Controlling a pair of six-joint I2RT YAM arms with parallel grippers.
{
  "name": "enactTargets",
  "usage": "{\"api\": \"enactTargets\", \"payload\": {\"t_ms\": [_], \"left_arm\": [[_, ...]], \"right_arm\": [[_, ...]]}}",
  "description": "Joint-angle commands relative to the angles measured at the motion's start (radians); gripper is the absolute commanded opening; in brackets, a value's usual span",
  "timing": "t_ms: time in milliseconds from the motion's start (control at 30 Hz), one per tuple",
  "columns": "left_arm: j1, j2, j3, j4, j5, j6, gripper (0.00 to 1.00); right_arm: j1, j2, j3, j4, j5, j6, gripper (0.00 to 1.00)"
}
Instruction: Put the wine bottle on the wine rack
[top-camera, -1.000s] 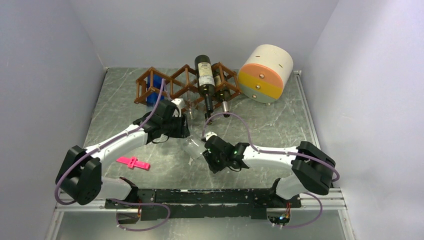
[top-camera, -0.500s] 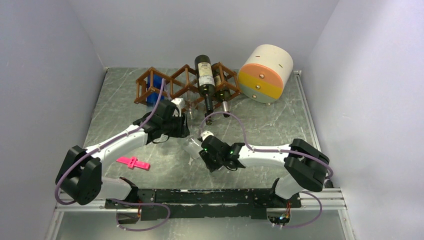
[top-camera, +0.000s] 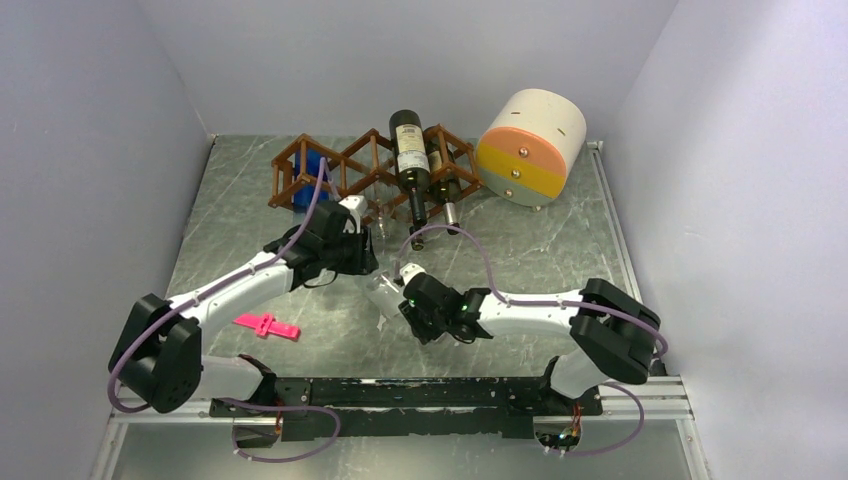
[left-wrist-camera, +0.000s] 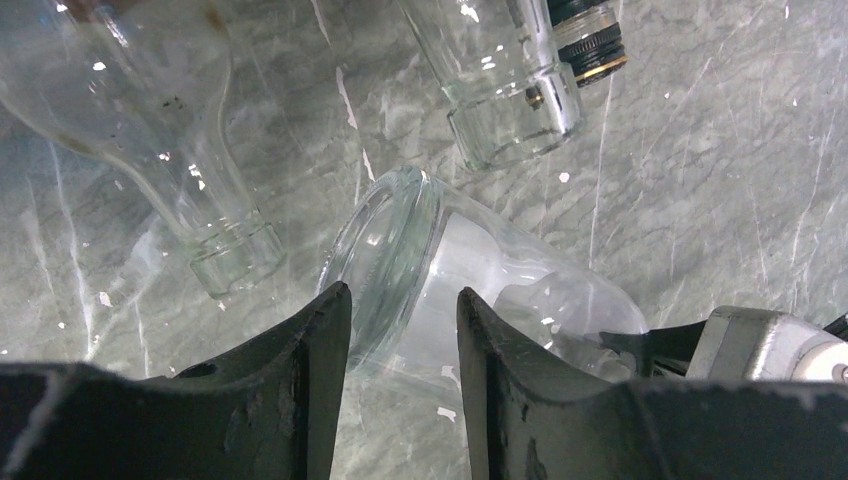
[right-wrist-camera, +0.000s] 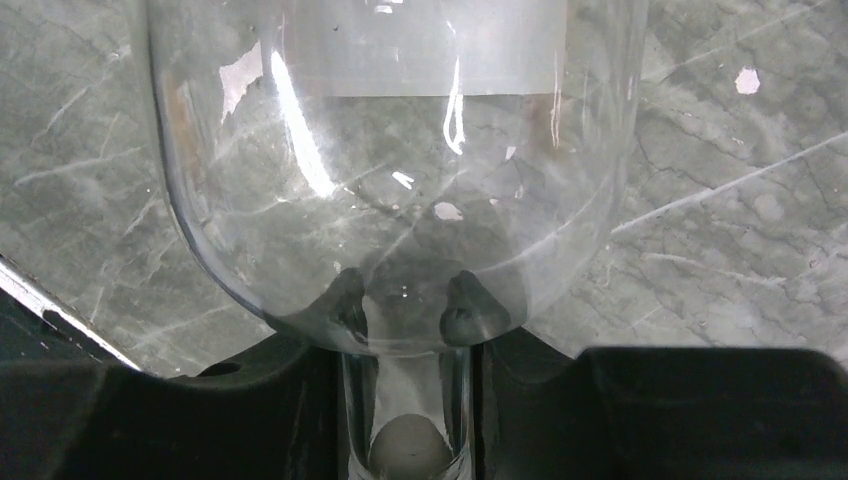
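Nearest us, our right gripper (right-wrist-camera: 405, 310) has closed onto the neck of the wine bottle (left-wrist-camera: 470, 270) on the table (top-camera: 560, 260); our left gripper (left-wrist-camera: 400, 300) has narrowed around its base, grip unclear. Lifting toward the wine rack (top-camera: 345, 165) beyond looks next.

**Grey marbled table and its load**

The table (top-camera: 560, 250) is a grey, white-veined slab between pale walls; the reddish-brown wine rack (top-camera: 300, 160) stands at its far middle; a cream, orange and yellow cylinder (top-camera: 530, 145) lies on its side just right of the rack; a pink plastic piece (top-camera: 266, 326) lies flat near left; a black rail (top-camera: 420, 392) spans the near edge; a clear glass bottle (top-camera: 383, 296) sits low at centre, contact with the slab unclear.
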Motion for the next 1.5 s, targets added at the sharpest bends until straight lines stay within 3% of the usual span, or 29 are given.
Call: {"api": "enactTargets", "payload": {"t_ms": [0, 333, 867, 1033, 1200, 1300, 1367, 1467], "left_arm": [[-0.019, -0.056, -0.007, -0.106, 0.048, -0.027, 0.51], [-0.019, -0.255, 0.07, -0.21, -0.106, -0.049, 0.66], [-0.019, -0.664, 0.227, -0.283, -0.421, 0.019, 0.73], [-0.018, -0.714, 0.258, -0.327, -0.465, 0.01, 0.78], [-0.018, -0.711, 0.285, -0.442, -0.554, -0.151, 1.0], [-0.018, -0.703, 0.3, -0.522, -0.564, -0.255, 1.0], [-0.019, -0.704, 0.309, -0.536, -0.516, -0.218, 1.0], [-0.019, -0.716, 0.317, -0.576, -0.562, -0.212, 1.0]], "right_arm": [[-0.011, -0.086, -0.007, 0.079, 0.05, 0.012, 0.0], [-0.012, -0.309, -0.02, 0.043, -0.012, -0.001, 0.0], [-0.012, -0.502, 0.162, -0.024, -0.095, -0.043, 0.0], [-0.012, -0.422, 0.328, 0.02, -0.028, 0.027, 0.0], [-0.012, -0.245, 0.557, 0.048, 0.103, 0.119, 0.0], [-0.012, -0.117, 0.7, 0.049, 0.163, 0.178, 0.0], [-0.012, -0.026, 0.827, 0.025, 0.225, 0.206, 0.0], [-0.012, 0.095, 0.959, 0.008, 0.306, 0.25, 0.0]]}}
